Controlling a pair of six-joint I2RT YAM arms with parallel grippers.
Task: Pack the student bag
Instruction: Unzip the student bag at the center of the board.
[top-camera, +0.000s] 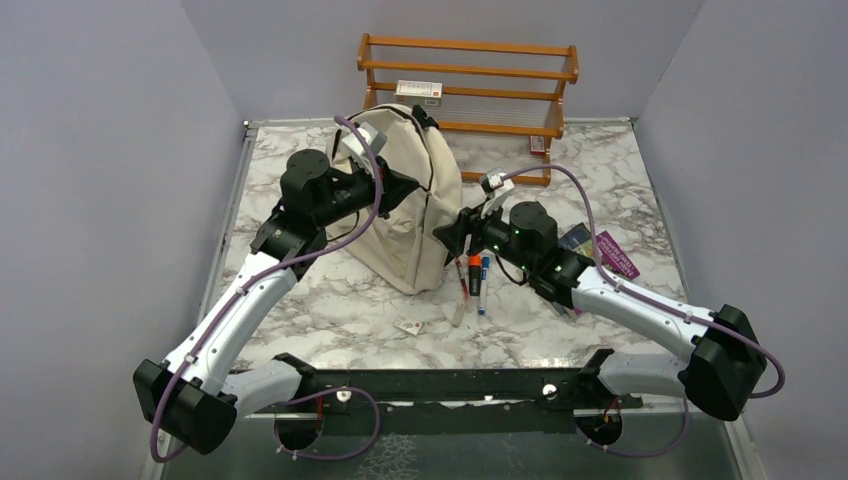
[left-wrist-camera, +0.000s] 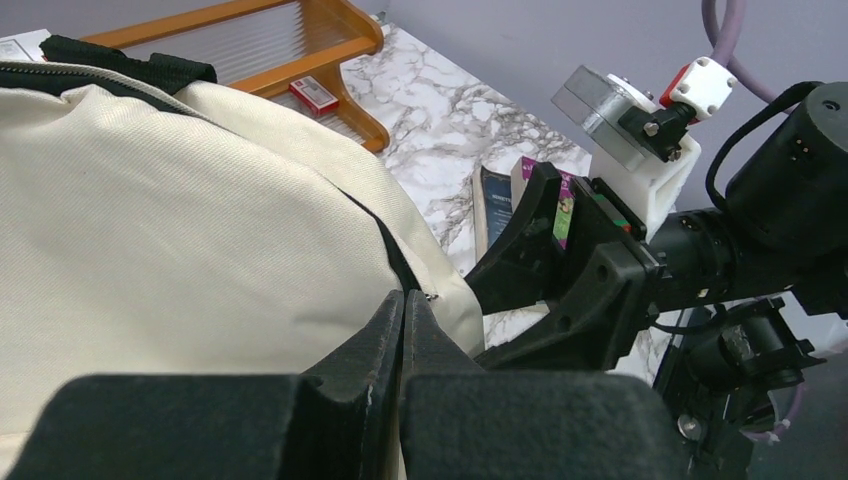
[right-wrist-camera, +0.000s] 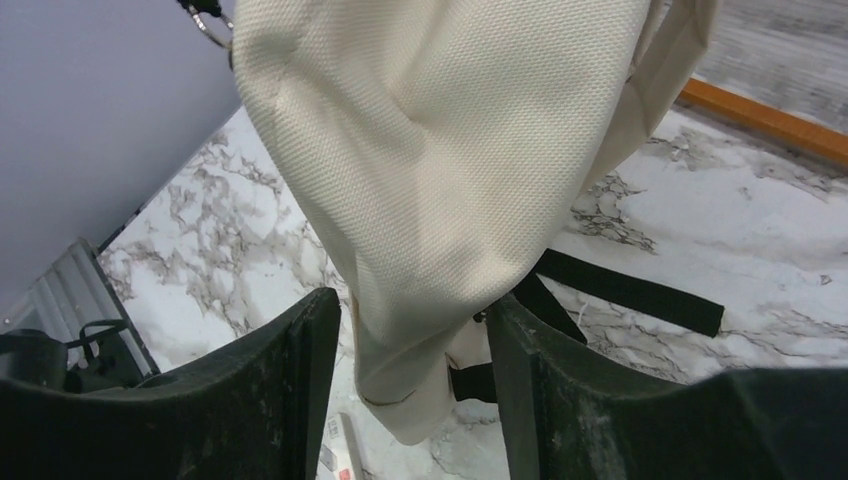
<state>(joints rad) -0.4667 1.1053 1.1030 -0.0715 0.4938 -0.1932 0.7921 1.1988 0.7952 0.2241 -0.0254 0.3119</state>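
Between the parted jaws of the right gripper a lower fold of the student bag is hanging, and the cloth is lying close to both fingers. The left gripper is keeping its jaws pressed together, with the tips resting at the dark zipper seam on the bag's side. I cannot tell if any cloth is caught between them. The cream bag is standing upright in the middle of the marble table, between the two grippers. What it is holding inside is not showing. A black strap is trailing from it over the marble.

Behind the bag a wooden rack is standing against the back wall, and it is carrying a small box on its middle shelf. Just in front of the bag, several pens are lying together, and a small card is lying near them. A purple packet is lying near the right arm. Plain grey walls are enclosing the table on three sides.
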